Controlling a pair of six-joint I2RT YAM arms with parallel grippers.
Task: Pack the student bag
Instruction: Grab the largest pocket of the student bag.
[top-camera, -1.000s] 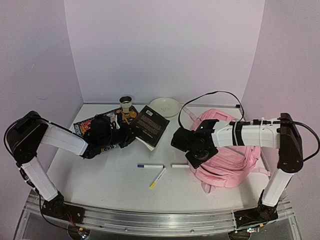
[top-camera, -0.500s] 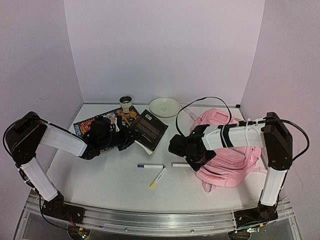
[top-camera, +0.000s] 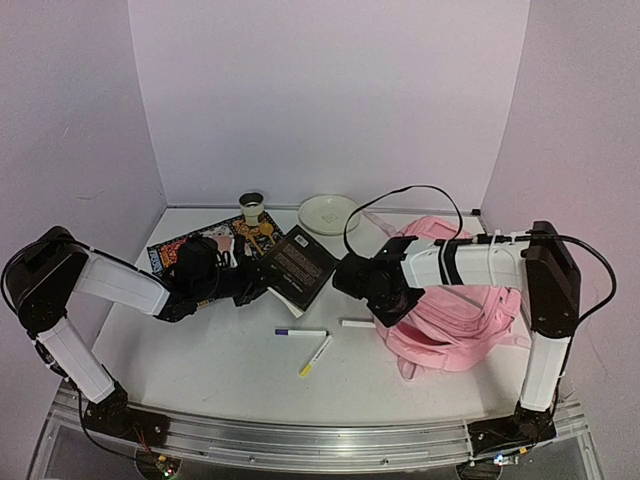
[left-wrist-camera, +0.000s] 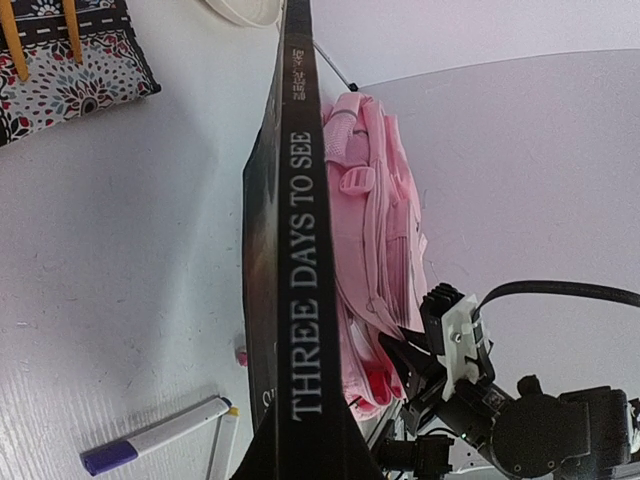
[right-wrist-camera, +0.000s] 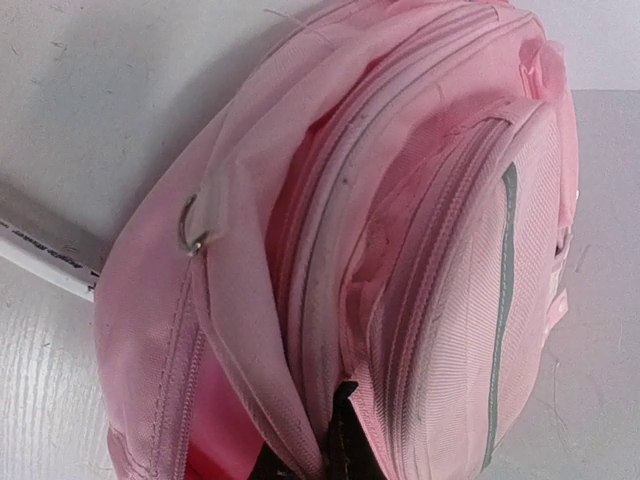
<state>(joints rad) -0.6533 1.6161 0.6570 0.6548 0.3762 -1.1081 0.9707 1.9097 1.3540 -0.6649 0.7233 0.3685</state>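
The student bag (top-camera: 465, 300), a soft pink backpack, lies at the right of the table. My right gripper (top-camera: 385, 298) is at its left end, shut on a fold of pink fabric by the zipped opening (right-wrist-camera: 335, 440). In the right wrist view the student bag (right-wrist-camera: 450, 230) fills the frame, its mouth a narrow gap. My left gripper (top-camera: 245, 285) is shut on a black book (top-camera: 298, 263), holding it tilted just left of the bag. In the left wrist view the book's spine (left-wrist-camera: 300, 250) runs up the frame, with the bag (left-wrist-camera: 375, 240) behind it.
Three pens lie on the table in front of the book: a purple-capped one (top-camera: 300, 332), a yellow-tipped one (top-camera: 316, 355) and a white one (top-camera: 357, 323). A white plate (top-camera: 328, 213) and a small cup (top-camera: 252, 207) stand at the back. A patterned case (top-camera: 185, 248) is under my left arm.
My right gripper has closed on the bag's edge and drawn it left and up. The left arm has carried the book slightly toward the bag.
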